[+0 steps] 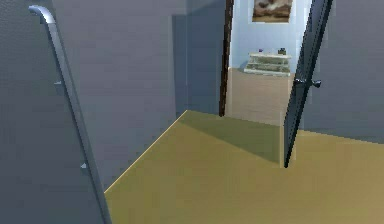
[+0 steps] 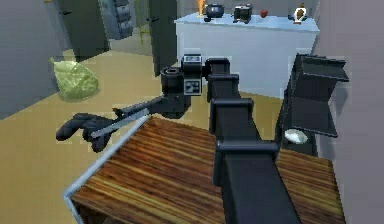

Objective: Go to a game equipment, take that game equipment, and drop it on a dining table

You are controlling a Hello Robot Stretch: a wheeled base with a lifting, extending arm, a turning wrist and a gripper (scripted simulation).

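1. A brown wood-grain dining table [image 2: 150, 185] with a pale edge lies across the bottom of the arm side view.
2. The dark square arm [image 2: 245, 165] reaches out over the dining table, ending in two small white squares with black marks [image 2: 190, 85].
3. From there the dark gripper [image 2: 80, 131] slants down past the dining table's far-left edge, its thin fingers [image 2: 125, 112] ending over tan floor [image 2: 40, 150].
4. How the fingers stand to one another cannot be told.
5. Small dark lumps [image 2: 68, 128] sit at the fingers' ends. Whether they are fingertips or a game equipment cannot be told, nor whether the gripper holds anything.
6. A black boxy chair [image 2: 318, 90] stands at the dining table's right side, with a small white bowl [image 2: 293, 135] low beside it.
7. Beyond the dining table stands a long white counter [image 2: 245, 55] bearing several small dark things.
8. Well off the dining table's left, a yellow-green lumpy heap [image 2: 75, 78] lies on the floor.
9. In the forward view a dark door [image 1: 305, 80] stands ajar. Through its doorway a low white shelf [image 1: 268, 63] sits under a framed picture [image 1: 271, 10].
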